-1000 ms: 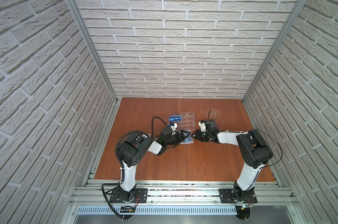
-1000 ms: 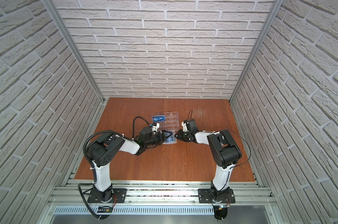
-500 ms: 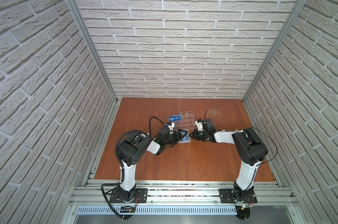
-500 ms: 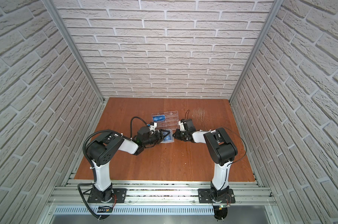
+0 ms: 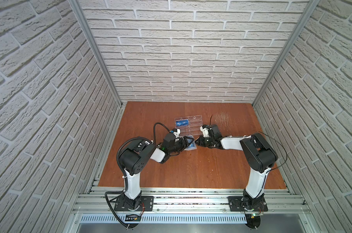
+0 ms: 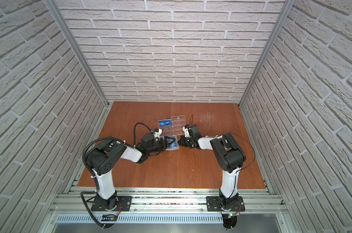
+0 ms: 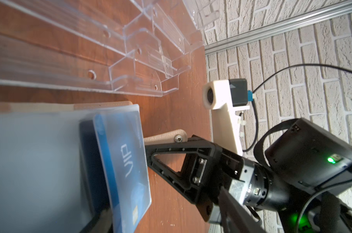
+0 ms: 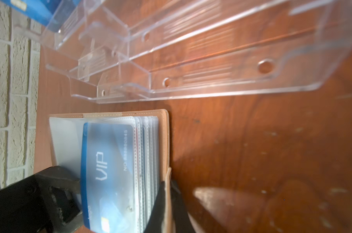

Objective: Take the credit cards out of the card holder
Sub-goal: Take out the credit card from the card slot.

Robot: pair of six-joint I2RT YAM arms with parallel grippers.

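- Card holder (image 8: pixel 164 141) lies open on the table (image 5: pixel 191 171), between my two grippers and just in front of a clear acrylic rack (image 5: pixel 189 126).
- One blue credit card (image 8: pixel 106 171) sits in the top clear sleeve page.
- My left gripper (image 6: pixel 169 141) has its jaws apart astride the card's end, gripping nothing.
- My right gripper (image 8: pixel 167 193) is pinched shut on the holder's tan edge, right at the snap strap (image 7: pixel 167 138).
- That pinch is on a thin rim. If it slips, the whole holder would likely slide along with the card.
- My left jaws could catch sleeve plastic together with the card, so the page lifts instead of releasing it.
- Both grippers sit very near each other, so a careless pull risks a knock.
- Just behind, the rack carries a second credit card (image 5: pixel 182 122) and blocks any move backward.
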